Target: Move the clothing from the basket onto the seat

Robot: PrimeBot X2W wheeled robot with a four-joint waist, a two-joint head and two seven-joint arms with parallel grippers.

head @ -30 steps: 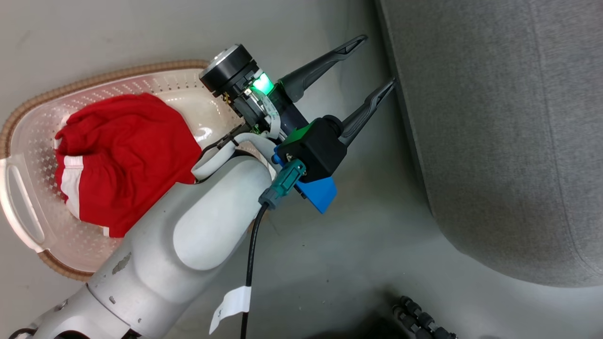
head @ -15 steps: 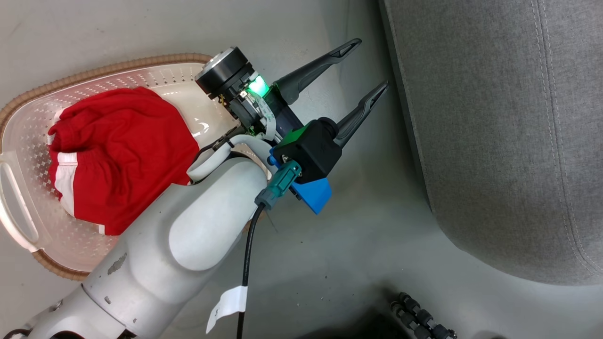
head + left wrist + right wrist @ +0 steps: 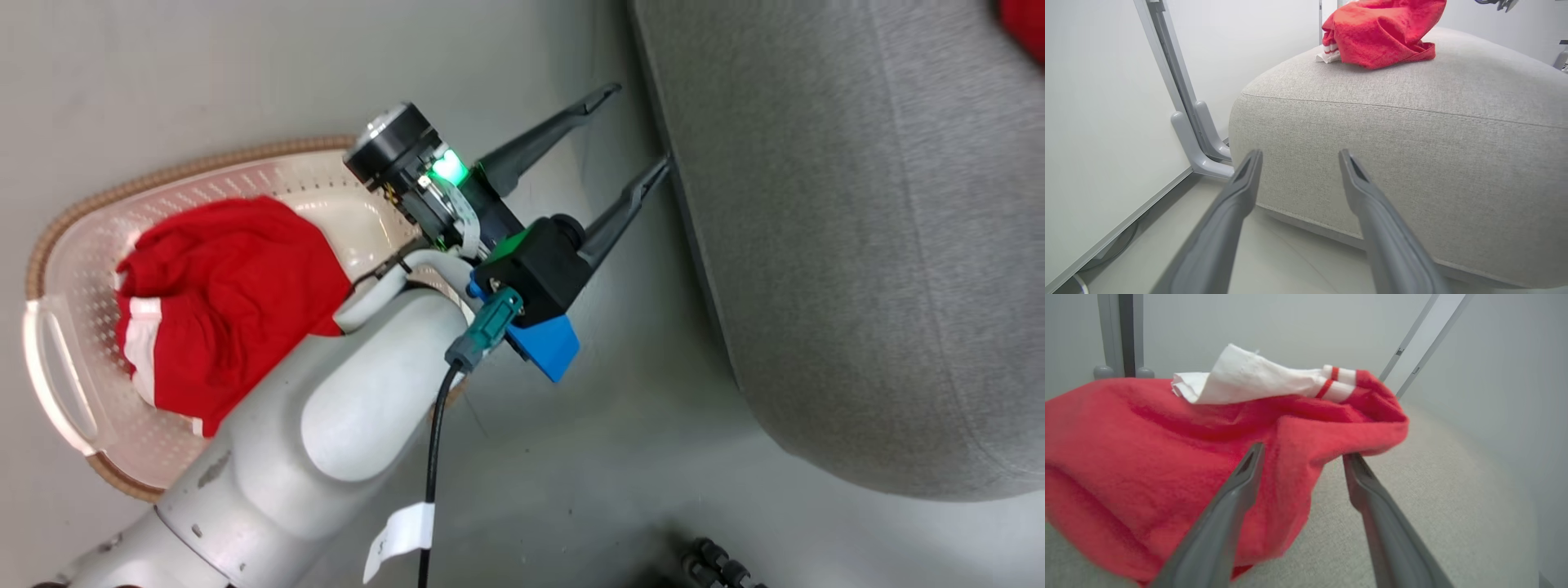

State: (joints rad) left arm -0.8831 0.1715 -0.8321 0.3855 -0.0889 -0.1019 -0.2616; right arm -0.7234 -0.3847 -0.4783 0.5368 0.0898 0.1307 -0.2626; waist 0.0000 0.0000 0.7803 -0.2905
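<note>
Since half a second ago the head camera has shifted: the basket (image 3: 167, 174) now sits lower and further right in its view, and a sliver of red has come in at the top right corner, over the seat (image 3: 857, 245). One red garment (image 3: 229, 302) lies crumpled in the basket, white stripes showing at its left side, partly behind the pale left forearm (image 3: 359, 408). The left gripper (image 3: 633, 126) hangs over the grey floor (image 3: 571, 474) between basket and seat, fingers spread wide and holding nothing – its lower tip is just beside the seat's edge. The left wrist view looks past those spread fingers (image 3: 1237, 192) at the seat's rounded front and seam, with the second red garment (image 3: 1380, 32) heaped on top. The right gripper (image 3: 1304, 453) is also wide apart – that garment's fold lies between and beyond its fingers on the seat cushion; whether they touch it I cannot tell
</note>
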